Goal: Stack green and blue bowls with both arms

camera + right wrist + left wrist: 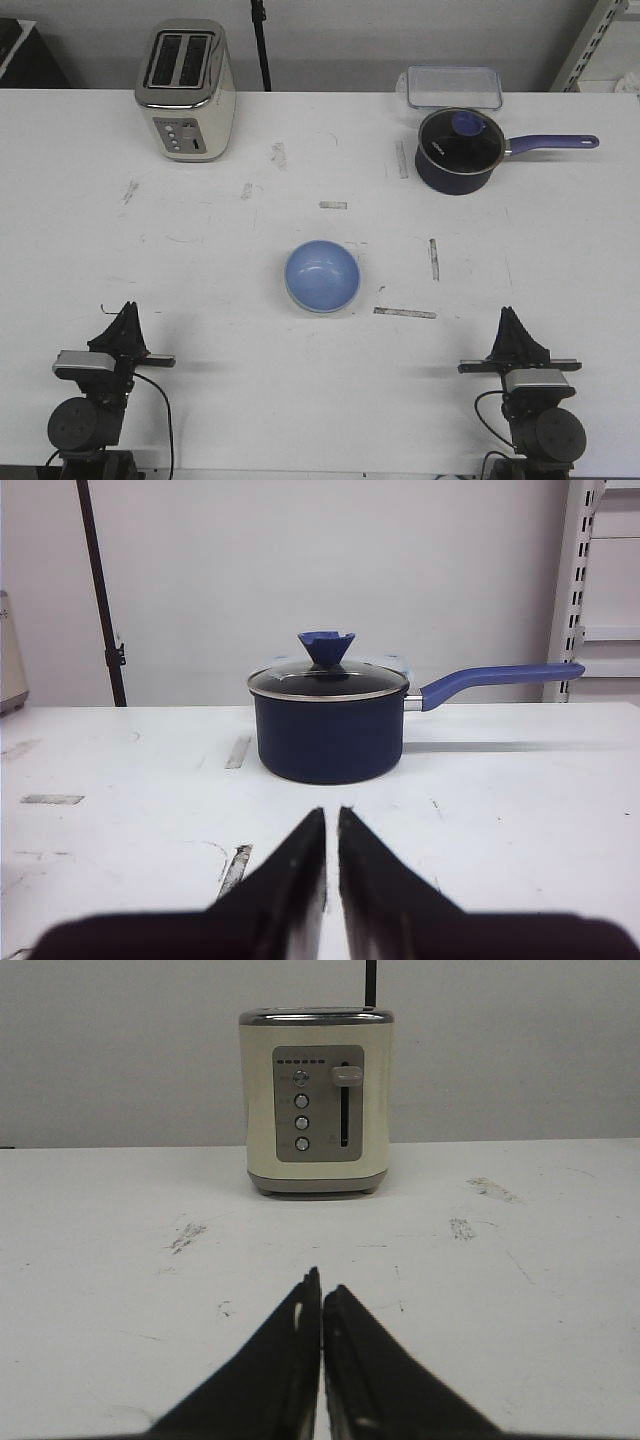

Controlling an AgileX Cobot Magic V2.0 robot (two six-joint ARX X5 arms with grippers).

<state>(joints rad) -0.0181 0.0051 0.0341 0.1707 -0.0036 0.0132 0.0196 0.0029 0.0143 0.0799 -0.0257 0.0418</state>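
Both grippers sit at the near edge of the table, fingers drawn together with only a hairline slit between them and nothing held. Left gripper (128,312) points toward the toaster (186,90) at the far left; right gripper (511,318) points toward the lidded navy saucepan (458,150) at the far right, behind which lies a clear lidded container (452,86). The wrist views confirm the closed tips: left gripper (321,1290), right gripper (332,815), each over bare white table (220,380).

Task object: a blue bowl (322,277) stands upright near the table's centre, between the two arms and well apart from both. A pale rim shows along its lower edge, which may be the green bowl nested beneath; this cannot be told for certain, and no separate green bowl appears anywhere.

Judgement: if the pale rim is the green bowl, the stack is complete and both arms are parked. If not, the next move calls for locating the green bowl, then opening the fingers before reaching.
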